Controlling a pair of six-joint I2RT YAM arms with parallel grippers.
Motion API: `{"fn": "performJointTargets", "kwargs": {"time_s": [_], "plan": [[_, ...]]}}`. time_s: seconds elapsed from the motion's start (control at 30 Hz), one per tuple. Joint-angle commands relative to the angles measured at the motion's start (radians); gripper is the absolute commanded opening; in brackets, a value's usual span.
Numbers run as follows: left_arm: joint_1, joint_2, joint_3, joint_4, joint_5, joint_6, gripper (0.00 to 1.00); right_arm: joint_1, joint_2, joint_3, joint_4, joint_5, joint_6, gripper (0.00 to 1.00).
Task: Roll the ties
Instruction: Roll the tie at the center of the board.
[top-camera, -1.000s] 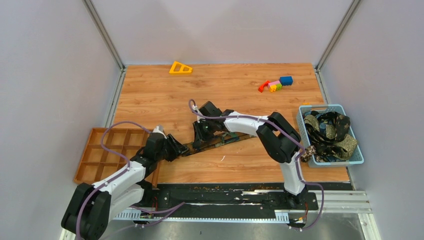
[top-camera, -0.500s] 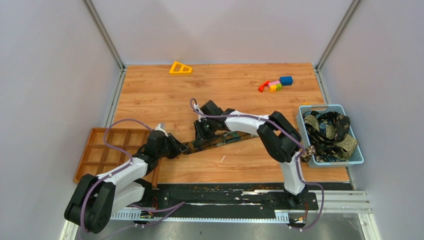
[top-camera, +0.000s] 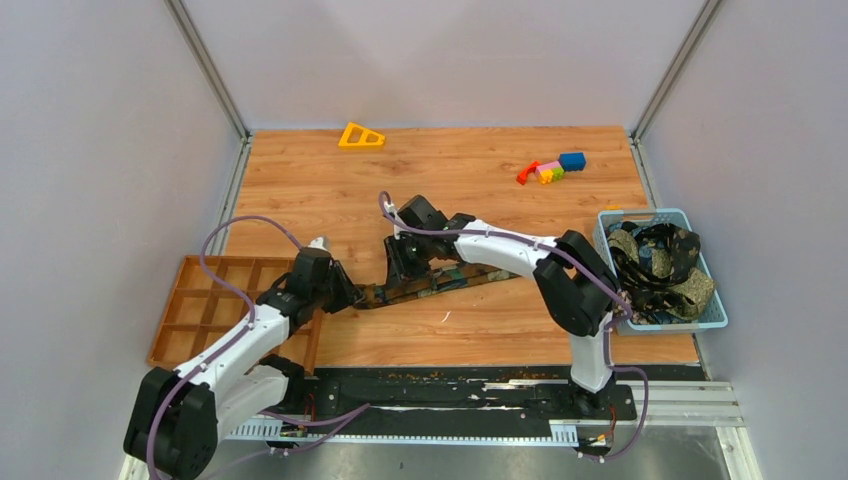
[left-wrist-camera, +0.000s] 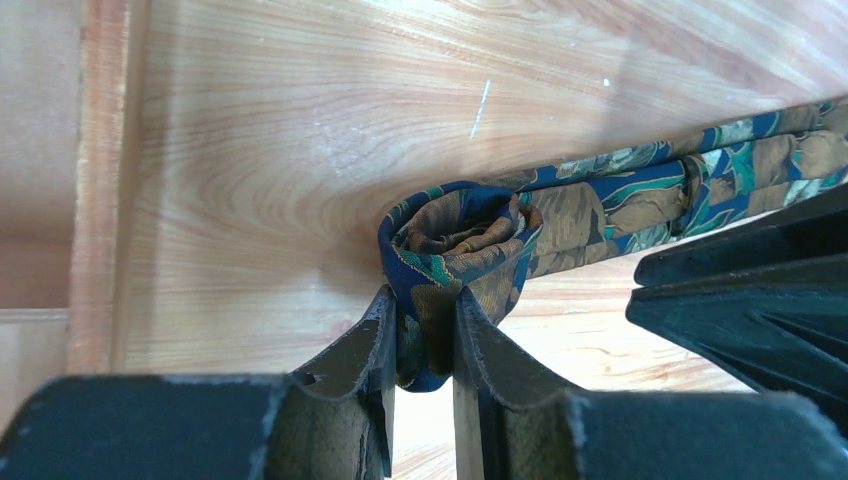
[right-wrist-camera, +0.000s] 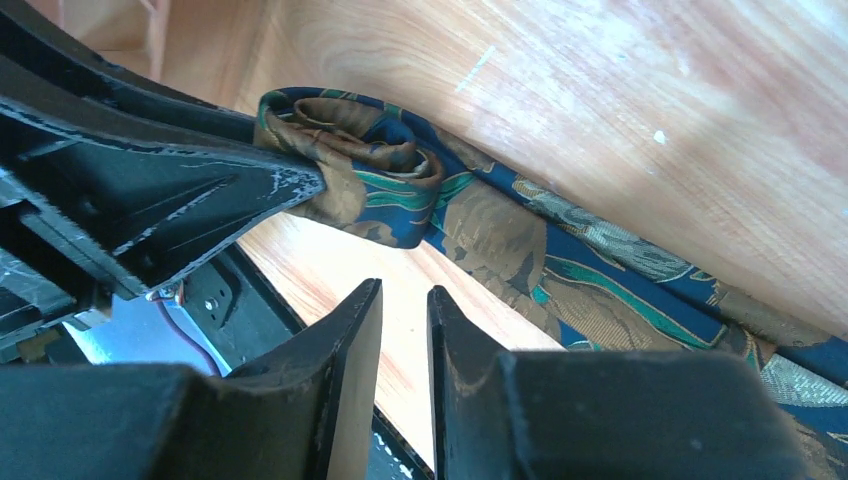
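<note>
The dark patterned fabric tie (left-wrist-camera: 600, 195) is clamped at its roll by the left gripper (left-wrist-camera: 425, 305); its length runs toward the parted, empty right gripper (right-wrist-camera: 405, 300).

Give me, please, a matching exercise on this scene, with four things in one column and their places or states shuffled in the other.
Things:
1. yellow triangle
2. blue basket
3. orange tray
4. left gripper

Places or states:
A. pinching the rolled end of the tie between its fingers
B. at the right edge of the table, holding more ties
C. at the table's far edge
D. beside the table's left edge, near side

Pairs: 1-C, 2-B, 3-D, 4-A.
</note>
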Motion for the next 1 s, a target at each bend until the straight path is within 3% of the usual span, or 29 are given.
{"fn": "performJointTargets", "kwargs": {"time_s": [0.0, 0.43, 0.97], "plan": [[-0.001, -0.006, 0.06, -0.128, -0.053, 0.073, 0.09, 0.033, -0.034, 0.032, 0.069, 0.018, 0.048, 0.23], [-0.001, -0.017, 0.141, -0.243, -0.098, 0.1, 0.08, 0.102, 0.127, 0.129, 0.106, -0.002, 0.095, 0.18], [-0.042, 0.05, 0.276, -0.347, -0.125, 0.105, 0.07, 0.099, 0.165, 0.151, 0.111, 0.036, 0.099, 0.15]]}}
